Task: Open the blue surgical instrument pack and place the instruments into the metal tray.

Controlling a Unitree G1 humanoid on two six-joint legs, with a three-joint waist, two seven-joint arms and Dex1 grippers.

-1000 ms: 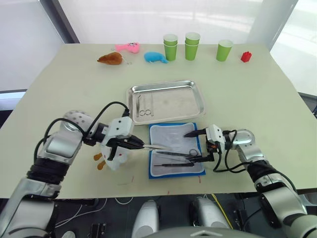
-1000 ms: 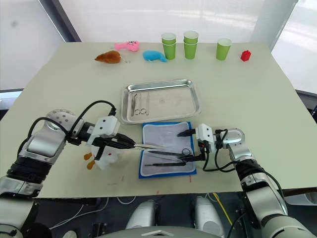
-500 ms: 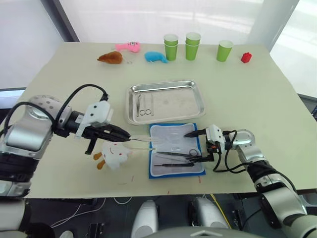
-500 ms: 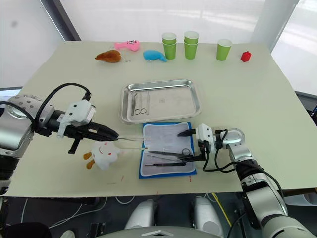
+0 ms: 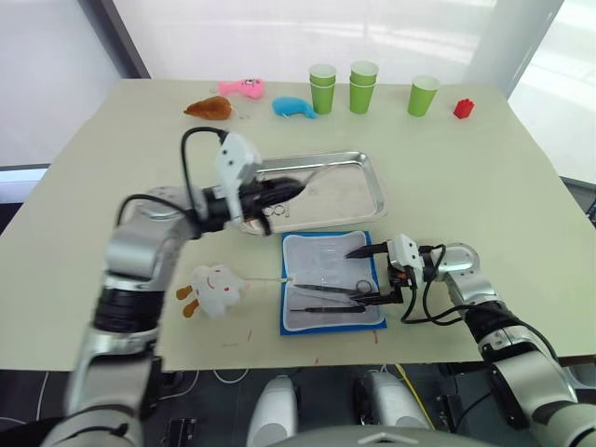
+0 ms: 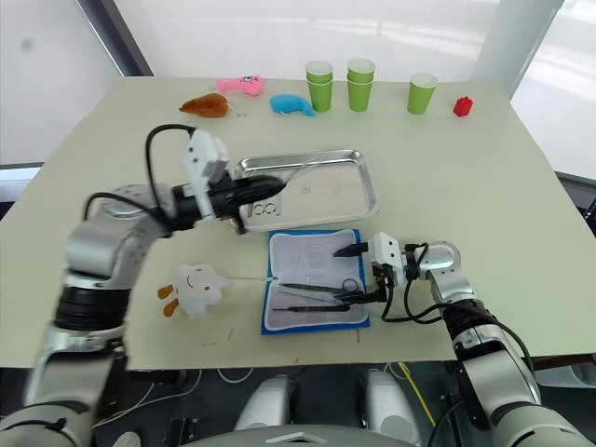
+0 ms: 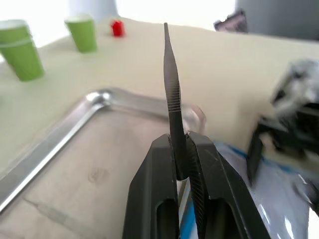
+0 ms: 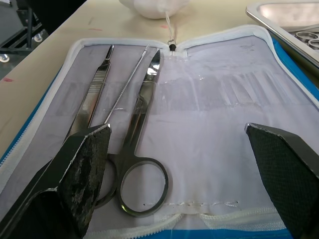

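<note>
Holding tweezers (image 7: 171,94), left end effector (image 7: 183,149) above metal tray (image 5: 372,177).

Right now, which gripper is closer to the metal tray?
Left. The left gripper hangs over the metal tray, shut on a thin instrument. The right gripper is open at the blue pack, in front of the tray.

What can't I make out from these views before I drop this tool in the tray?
- Tools already in the tray: too small in the eye views, and the left gripper covers part of them.
- Held tweezers: lower end hidden between the left gripper's fingers in the left wrist view.
- Scissors in the pack: the right gripper's near finger hides one ring in the right wrist view.
</note>
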